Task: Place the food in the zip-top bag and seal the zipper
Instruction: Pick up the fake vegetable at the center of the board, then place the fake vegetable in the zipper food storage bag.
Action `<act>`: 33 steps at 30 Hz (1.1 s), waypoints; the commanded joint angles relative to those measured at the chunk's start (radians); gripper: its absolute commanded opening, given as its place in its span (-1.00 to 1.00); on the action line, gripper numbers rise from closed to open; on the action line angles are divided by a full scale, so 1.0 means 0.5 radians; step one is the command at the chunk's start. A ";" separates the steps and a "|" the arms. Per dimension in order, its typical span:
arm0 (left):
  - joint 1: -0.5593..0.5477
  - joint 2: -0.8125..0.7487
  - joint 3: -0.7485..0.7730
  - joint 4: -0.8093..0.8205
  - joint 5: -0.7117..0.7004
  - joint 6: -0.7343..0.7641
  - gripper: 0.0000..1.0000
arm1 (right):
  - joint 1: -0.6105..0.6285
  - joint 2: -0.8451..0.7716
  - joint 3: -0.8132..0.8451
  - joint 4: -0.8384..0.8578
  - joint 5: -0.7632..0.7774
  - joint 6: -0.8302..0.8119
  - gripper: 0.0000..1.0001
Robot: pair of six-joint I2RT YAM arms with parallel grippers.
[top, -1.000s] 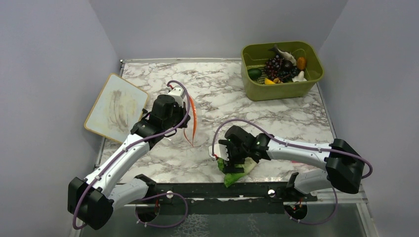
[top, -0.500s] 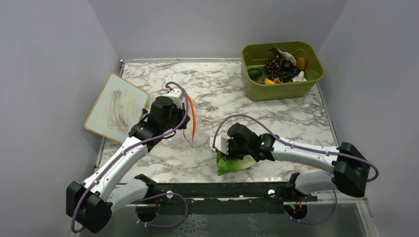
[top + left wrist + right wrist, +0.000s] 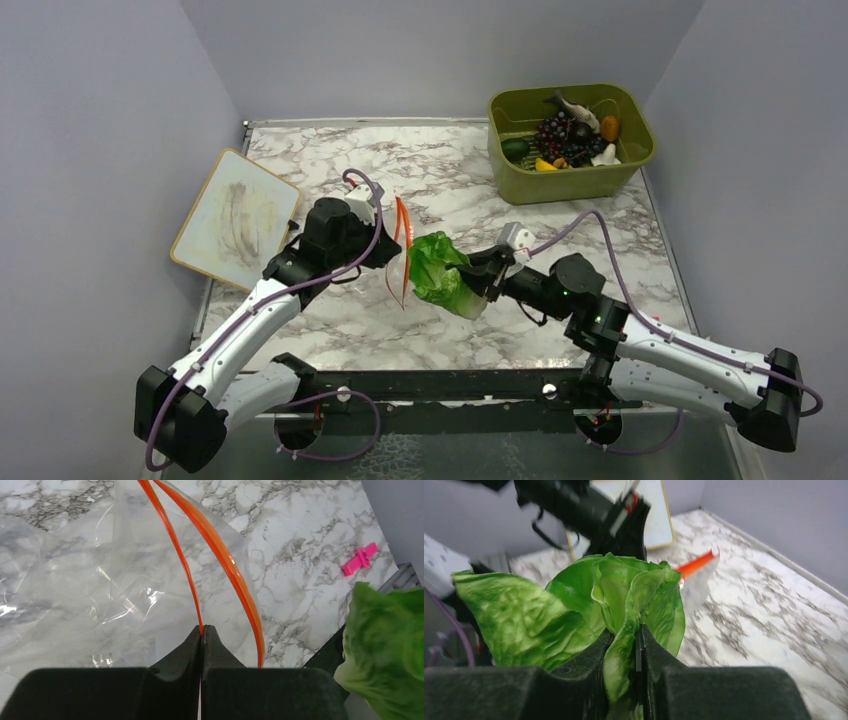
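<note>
Left pincer (image 3: 202, 630) clamped, right pincer (image 3: 638, 632) gripping (both angled inward)

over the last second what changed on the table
The right gripper closed on the lettuce at the near table edge, lifted it and carried it left and farther out, up to the zip-top bag. The left gripper stayed shut on the zipper, shifting only slightly. The green bin of remaining food and the board did not move.

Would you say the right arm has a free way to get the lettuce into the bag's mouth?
Probably yes: the lettuce, held in the right gripper, hangs right beside the zipper, whose lips stand parted while the left gripper pinches one; nothing lies between.
</note>
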 commanded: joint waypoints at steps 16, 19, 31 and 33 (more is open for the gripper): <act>0.013 -0.101 -0.139 0.297 0.516 -0.231 -1.00 | 0.007 1.052 -0.019 2.817 0.385 0.553 -0.98; 0.013 -0.129 -0.131 0.289 0.525 -0.247 -1.00 | 0.009 1.201 -0.041 3.037 0.491 0.477 -0.98; 0.015 -0.146 0.034 0.270 0.550 -0.375 -1.00 | 0.008 1.083 -0.460 3.173 0.598 0.205 -0.98; 0.014 -0.136 0.048 0.301 0.574 -0.413 -1.00 | 0.009 1.061 -0.515 3.198 0.628 0.207 -0.98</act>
